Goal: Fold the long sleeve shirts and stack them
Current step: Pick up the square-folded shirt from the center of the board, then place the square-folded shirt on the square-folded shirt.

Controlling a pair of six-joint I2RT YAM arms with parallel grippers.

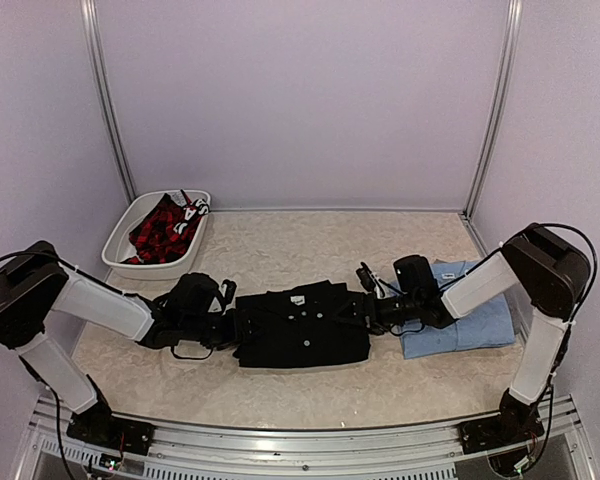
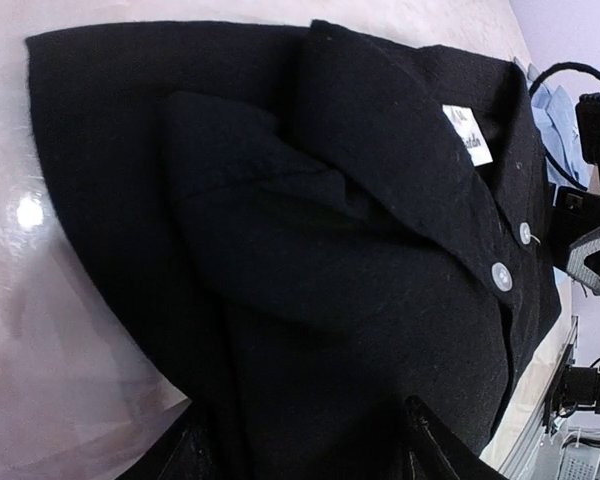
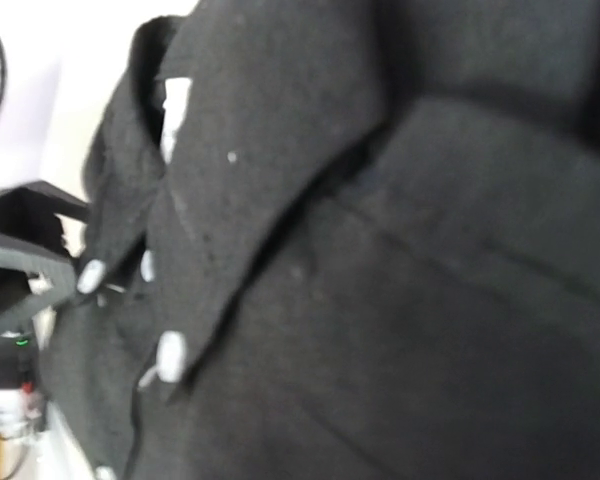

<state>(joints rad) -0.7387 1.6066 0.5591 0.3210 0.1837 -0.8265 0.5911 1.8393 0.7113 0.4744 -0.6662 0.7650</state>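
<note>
- Black shirt [image 1: 302, 325] lay folded mid-table [image 1: 280, 250], long axis left-right, spanning the gap between both grippers.
- Left gripper [image 1: 228, 325] was at its left edge, fingers apart with cloth between them; couldn't tell if clamped.
- Right gripper [image 1: 365, 305] was at its right edge; state unreadable.
- Light blue shirt [image 1: 470, 325] lay folded just beyond the right gripper, which was nearer to it. Probably the stack target.

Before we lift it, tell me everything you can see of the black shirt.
The black shirt looks like matte woven cloth. It is folded into a compact rectangle and lies flat, front up, on the table between the arms. Its collar shows a white neck label and small white buttons. The left gripper is at its left edge, fingers apart with cloth between them. The right gripper is at its right edge, grip unclear. It lies apart from the blue shirt.
</note>
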